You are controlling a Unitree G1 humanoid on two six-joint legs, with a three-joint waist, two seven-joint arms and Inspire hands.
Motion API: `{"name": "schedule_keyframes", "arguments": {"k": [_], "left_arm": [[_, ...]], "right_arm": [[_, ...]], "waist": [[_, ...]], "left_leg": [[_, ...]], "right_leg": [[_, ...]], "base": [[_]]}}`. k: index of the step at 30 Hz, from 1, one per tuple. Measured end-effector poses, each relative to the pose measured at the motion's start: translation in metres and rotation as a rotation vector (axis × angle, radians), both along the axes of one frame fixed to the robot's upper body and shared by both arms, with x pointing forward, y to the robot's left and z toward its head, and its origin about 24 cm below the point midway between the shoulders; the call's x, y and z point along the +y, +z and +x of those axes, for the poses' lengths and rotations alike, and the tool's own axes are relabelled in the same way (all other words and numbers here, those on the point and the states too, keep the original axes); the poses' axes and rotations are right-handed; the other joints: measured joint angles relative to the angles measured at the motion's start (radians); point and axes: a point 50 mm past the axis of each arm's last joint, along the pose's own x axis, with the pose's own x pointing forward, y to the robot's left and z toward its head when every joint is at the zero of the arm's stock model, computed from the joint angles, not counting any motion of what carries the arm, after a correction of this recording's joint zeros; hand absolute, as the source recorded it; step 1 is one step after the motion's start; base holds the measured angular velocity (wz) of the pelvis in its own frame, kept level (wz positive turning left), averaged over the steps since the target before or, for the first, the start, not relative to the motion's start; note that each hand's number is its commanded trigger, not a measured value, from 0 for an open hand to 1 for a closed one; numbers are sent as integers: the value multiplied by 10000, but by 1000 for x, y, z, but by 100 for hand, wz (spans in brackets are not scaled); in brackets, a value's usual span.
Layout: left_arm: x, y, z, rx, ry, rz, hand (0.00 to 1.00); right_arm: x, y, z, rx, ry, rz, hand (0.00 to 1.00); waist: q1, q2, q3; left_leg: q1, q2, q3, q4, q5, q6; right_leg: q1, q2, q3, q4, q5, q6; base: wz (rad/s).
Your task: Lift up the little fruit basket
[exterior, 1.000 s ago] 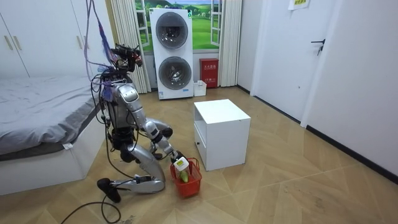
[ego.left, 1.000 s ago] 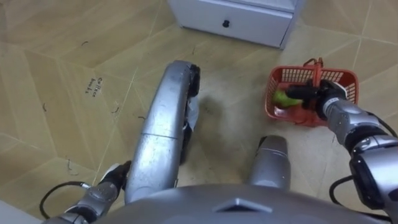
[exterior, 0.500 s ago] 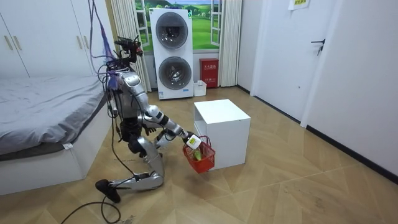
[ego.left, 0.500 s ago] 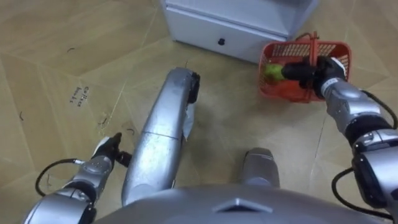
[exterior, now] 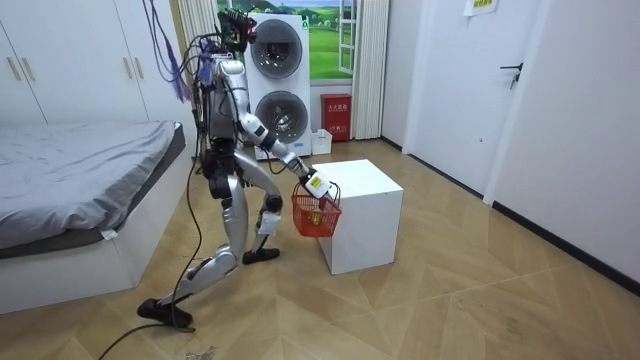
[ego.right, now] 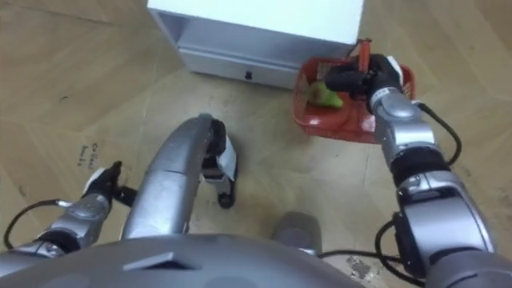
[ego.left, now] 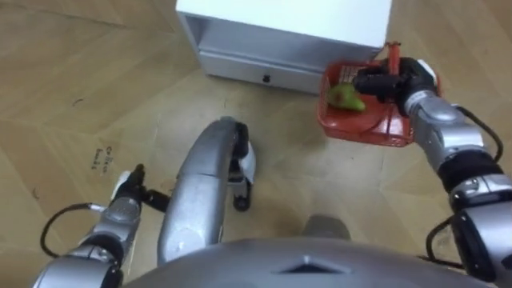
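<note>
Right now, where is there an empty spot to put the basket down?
The cabinet top is bare, right beside the basket hanging from the right hand. The floor between the cabinet and the wall with the door is open too. It is crowded at the cabinet's drawer side, where the basket and the robot's legs are close.

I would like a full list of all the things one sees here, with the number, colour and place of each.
fruit basket: 1, red, off the floor, in front of the cabinet
fruit: 1, green, inside the basket
cabinet: 1, white, on the floor ahead of the robot
drawer knob: 1, dark, on the cabinet's front
bed: 1, grey cover, room view's left
washing machines: 2, white, stacked at the back wall
box: 1, red, beside the machines
door: 1, white, room view's right
right hand: curled round the basket's handle
left hand: low at the robot's left
</note>
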Motion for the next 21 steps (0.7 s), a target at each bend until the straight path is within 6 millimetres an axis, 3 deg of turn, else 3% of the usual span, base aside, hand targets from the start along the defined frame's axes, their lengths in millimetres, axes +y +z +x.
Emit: {"name": "schedule_keyframes", "arguments": {"k": [2, 5, 7, 13, 17, 21], "left_arm": [[1, -1, -11, 102, 18, 190, 0], [3, -2, -18, 207, 48, 225, 0], [4, -1, -19, 239, 102, 249, 0], [5, -1, -21, 341, 191, 284, 0], [2, -3, -25, 467, 159, 270, 0], [2, -4, -30, 662, 201, 247, 0]], "right_arm": [[2, -4, -6, 78, 84, -52, 100], [5, -2, -7, -154, 338, -207, 100], [9, 3, -4, -527, 590, -269, 100], [16, 8, -3, -900, 988, -284, 100], [20, 10, -4, -1029, 1110, -63, 100], [22, 11, -4, -1128, 1142, 62, 100]], "waist": [[128, 50, -58], [238, 79, -112], [298, 98, -129], [489, 274, -132], [511, 297, -149], [537, 302, -145]], "left_leg": [[721, 163, -85, -919, 350, -107], [1127, 373, -121, -1688, 723, -222], [1378, 519, -140, -2384, 1172, -355], [1796, 786, -262, -3271, 1919, -772], [2074, 789, -234, -3924, 2464, -934], [2343, 791, -212, -4097, 2568, -1010]], "right_leg": [[506, 89, -349, -1118, 751, -10], [773, 153, -733, -2025, 1144, 33], [965, 279, -962, -2867, 1360, -30], [1517, 638, -1136, -4260, 1286, 115], [1650, 593, -1433, -4701, 1267, 147], [1969, 582, -1579, -4934, 1250, 179]], "base": [[-25], [-22], [-18], [-12], [-4], [0]]}}
